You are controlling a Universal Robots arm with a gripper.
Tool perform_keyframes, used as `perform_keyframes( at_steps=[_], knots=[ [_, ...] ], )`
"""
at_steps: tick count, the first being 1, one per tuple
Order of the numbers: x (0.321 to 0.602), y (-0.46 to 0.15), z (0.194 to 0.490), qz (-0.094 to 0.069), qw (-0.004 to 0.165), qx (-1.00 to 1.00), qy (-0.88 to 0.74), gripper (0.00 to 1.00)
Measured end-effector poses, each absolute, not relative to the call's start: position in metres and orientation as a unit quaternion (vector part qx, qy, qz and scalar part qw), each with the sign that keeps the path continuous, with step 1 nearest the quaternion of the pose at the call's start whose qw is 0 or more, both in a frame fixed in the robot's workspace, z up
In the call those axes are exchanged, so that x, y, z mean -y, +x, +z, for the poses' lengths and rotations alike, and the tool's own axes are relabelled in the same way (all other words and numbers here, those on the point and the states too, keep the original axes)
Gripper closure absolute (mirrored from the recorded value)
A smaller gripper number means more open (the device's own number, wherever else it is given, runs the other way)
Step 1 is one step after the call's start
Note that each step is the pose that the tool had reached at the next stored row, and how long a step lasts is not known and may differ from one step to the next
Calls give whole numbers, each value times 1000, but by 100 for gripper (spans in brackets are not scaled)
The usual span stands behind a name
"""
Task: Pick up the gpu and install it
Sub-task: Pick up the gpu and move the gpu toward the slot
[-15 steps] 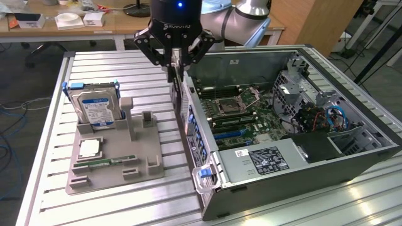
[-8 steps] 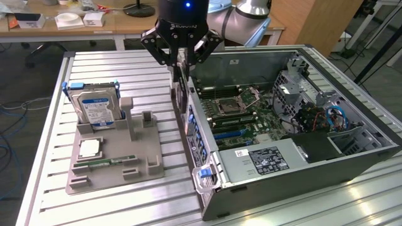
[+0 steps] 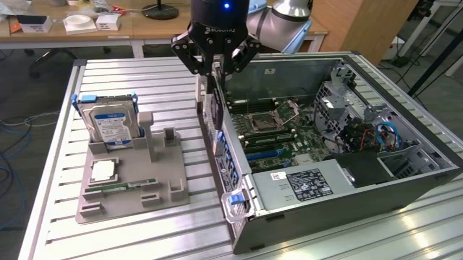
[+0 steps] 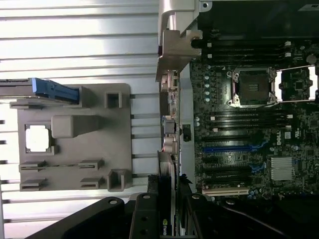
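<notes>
one gpu hangs edge-down, clamped btwn fingers of the gripper, upper centre of frame, over the pc case wall on the exterior view's left; parts tray lower left on table.

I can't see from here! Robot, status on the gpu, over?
Gripper shut on gpu, card hanging upright. Over the computer case wall, not in a slot. Motherboard slots look free.
</notes>
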State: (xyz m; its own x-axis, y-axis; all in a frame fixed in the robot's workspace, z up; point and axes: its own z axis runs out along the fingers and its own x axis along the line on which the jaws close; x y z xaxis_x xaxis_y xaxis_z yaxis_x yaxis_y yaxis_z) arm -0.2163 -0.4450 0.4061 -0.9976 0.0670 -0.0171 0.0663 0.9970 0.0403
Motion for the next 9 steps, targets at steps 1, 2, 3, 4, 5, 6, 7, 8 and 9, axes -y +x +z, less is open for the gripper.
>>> perform_keyframes(
  at_steps=[1, 2, 3, 4, 5, 6, 7, 8, 9],
  knots=[
    [445, -215, 406, 20, 9, -999, 33, 74],
    [445, -213, 406, 20, 9, -999, 33, 74],
    [445, -212, 406, 20, 9, -999, 33, 74],
    [445, -210, 406, 20, 9, -999, 33, 74],
    [445, -209, 406, 20, 9, -999, 33, 74],
    [445, -207, 406, 20, 9, -999, 33, 74],
    [445, -206, 406, 20, 9, -999, 33, 74],
    [445, -204, 406, 20, 9, -999, 33, 74],
    [445, -203, 406, 20, 9, -999, 33, 74]
  ],
)
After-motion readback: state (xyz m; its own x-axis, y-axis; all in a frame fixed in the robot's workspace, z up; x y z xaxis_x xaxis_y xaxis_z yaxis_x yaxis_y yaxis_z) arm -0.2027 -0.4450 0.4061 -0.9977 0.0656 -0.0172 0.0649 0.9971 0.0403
